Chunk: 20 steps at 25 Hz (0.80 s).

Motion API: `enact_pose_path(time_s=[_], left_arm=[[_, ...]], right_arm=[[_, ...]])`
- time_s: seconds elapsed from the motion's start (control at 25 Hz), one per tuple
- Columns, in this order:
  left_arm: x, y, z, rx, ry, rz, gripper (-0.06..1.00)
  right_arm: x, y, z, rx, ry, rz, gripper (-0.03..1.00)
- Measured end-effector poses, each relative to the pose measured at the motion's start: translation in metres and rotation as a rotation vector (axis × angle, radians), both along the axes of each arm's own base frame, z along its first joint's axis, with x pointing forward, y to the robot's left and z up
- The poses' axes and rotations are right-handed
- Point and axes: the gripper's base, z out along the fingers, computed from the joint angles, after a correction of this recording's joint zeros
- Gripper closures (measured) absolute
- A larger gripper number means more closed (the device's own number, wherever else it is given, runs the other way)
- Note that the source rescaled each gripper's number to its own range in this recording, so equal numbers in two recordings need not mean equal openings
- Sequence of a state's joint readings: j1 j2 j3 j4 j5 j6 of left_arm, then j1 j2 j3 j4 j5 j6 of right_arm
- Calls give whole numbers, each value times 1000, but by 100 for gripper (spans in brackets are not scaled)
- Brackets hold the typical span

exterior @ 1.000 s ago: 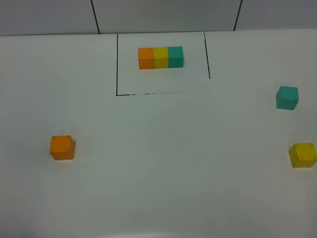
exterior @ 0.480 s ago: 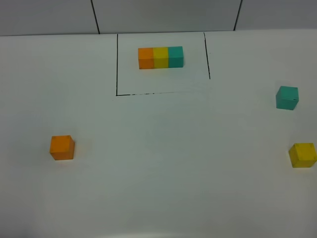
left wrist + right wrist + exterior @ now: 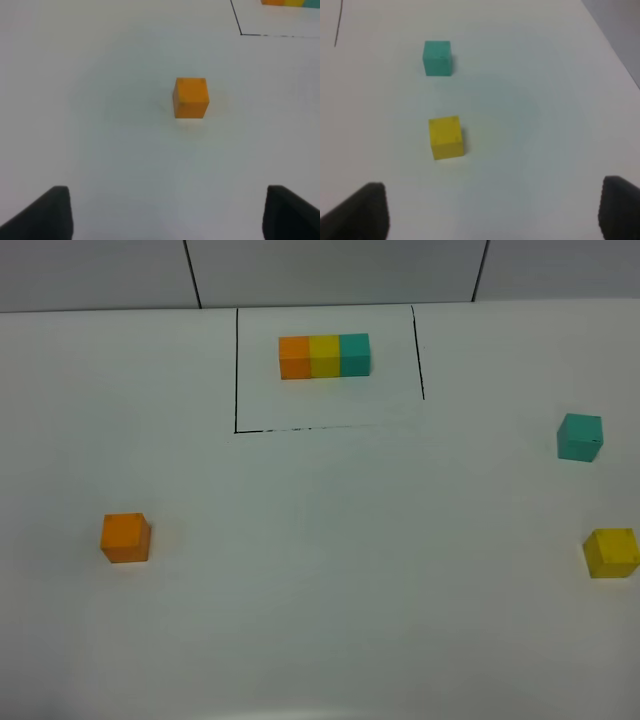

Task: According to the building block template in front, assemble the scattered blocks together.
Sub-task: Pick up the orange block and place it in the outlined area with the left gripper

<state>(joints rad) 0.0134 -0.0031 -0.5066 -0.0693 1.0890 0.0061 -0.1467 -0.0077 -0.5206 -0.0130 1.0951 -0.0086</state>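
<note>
The building block template (image 3: 324, 355), a joined row of orange, yellow and teal cubes, lies inside a black-lined frame at the back of the white table. The loose orange cube (image 3: 125, 537) sits at the left. The teal cube (image 3: 579, 436) and the yellow cube (image 3: 611, 552) sit at the far right. Neither gripper shows in the exterior view. My left gripper (image 3: 167, 220) is open and empty, with the orange cube (image 3: 190, 97) ahead of it and apart. My right gripper (image 3: 490, 215) is open and empty, with the yellow cube (image 3: 446, 136) just ahead and the teal cube (image 3: 437, 58) beyond it.
Black lines (image 3: 236, 370) frame the template on three sides; a corner of the frame shows in the left wrist view (image 3: 241, 33). The table's right edge (image 3: 612, 42) runs well to the right of the teal and yellow cubes. A grey panelled wall (image 3: 330, 270) stands behind the table.
</note>
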Motion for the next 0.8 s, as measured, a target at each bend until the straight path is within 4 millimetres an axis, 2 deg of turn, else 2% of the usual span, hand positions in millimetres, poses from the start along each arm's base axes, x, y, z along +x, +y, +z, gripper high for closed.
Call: enact_pose_path(time_s=[0.6,0.8], left_arm=[[2,0,4,47,-15,-31,-6],[21,1,14,66,33,-43,-6]], right_arm=[[0,0,0,0,0,0,25],[0,0,0,0,0,0,25]])
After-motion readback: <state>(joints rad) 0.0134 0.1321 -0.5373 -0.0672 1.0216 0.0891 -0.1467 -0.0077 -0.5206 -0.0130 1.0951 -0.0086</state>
